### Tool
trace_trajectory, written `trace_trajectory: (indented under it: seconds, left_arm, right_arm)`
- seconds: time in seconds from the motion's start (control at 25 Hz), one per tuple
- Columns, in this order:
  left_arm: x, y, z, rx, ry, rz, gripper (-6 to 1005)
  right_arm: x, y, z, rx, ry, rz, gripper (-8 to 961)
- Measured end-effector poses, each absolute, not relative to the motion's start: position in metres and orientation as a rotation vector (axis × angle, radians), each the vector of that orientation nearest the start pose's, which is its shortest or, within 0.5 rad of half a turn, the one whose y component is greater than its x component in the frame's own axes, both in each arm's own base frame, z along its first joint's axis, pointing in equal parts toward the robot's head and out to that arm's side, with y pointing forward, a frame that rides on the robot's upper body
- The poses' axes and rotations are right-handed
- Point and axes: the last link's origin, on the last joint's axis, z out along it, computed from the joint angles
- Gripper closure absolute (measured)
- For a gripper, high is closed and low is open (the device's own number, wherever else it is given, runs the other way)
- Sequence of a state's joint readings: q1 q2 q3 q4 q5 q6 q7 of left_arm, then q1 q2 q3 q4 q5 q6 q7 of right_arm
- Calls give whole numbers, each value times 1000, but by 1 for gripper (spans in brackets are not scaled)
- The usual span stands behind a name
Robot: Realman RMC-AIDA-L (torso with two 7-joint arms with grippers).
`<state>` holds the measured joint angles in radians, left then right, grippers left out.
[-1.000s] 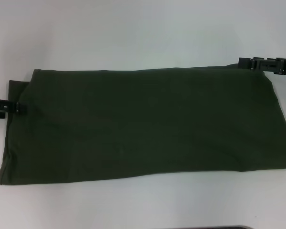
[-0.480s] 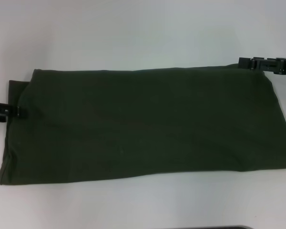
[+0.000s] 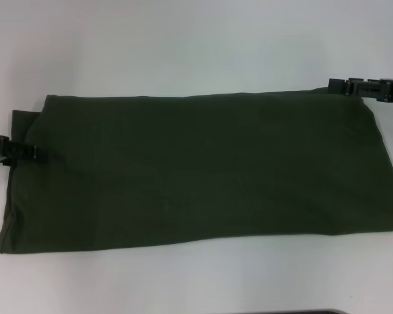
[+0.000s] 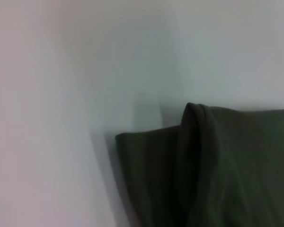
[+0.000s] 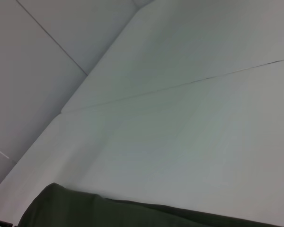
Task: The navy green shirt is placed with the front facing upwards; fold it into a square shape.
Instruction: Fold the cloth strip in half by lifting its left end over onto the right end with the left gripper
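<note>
The dark green shirt (image 3: 196, 170) lies flat on the white table (image 3: 183, 46), folded into a long band that runs left to right with plain green fabric on top. No lettering or collar shows. My left gripper (image 3: 31, 152) reaches in from the left at table height, its tip over the shirt's left edge. My right gripper (image 3: 334, 86) sits at the shirt's far right corner. The left wrist view shows the shirt's layered end (image 4: 217, 165) with a raised crease. In the right wrist view only a strip of the shirt (image 5: 109, 213) is visible.
White tabletop surrounds the shirt on the far, left and near sides. The shirt's right end reaches the head view's right border. A thin seam line (image 5: 180, 85) crosses the table in the right wrist view. A dark strip (image 3: 281, 312) runs along the near edge.
My left gripper drew back slightly to the left, then slid right onto the shirt's left edge. The shirt and the right gripper have not moved.
</note>
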<state>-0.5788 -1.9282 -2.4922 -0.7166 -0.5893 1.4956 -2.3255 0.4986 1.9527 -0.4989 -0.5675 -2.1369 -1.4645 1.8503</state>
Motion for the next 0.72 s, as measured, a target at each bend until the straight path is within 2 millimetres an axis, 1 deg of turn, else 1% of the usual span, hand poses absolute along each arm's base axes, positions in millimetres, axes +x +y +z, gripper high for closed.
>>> trace_trajectory:
  seconds: [0.72]
  left_arm:
    - [-326, 341, 62, -2285, -1739, 2, 155]
  right_arm:
    - [332, 332, 53, -2316, 1395, 643, 9]
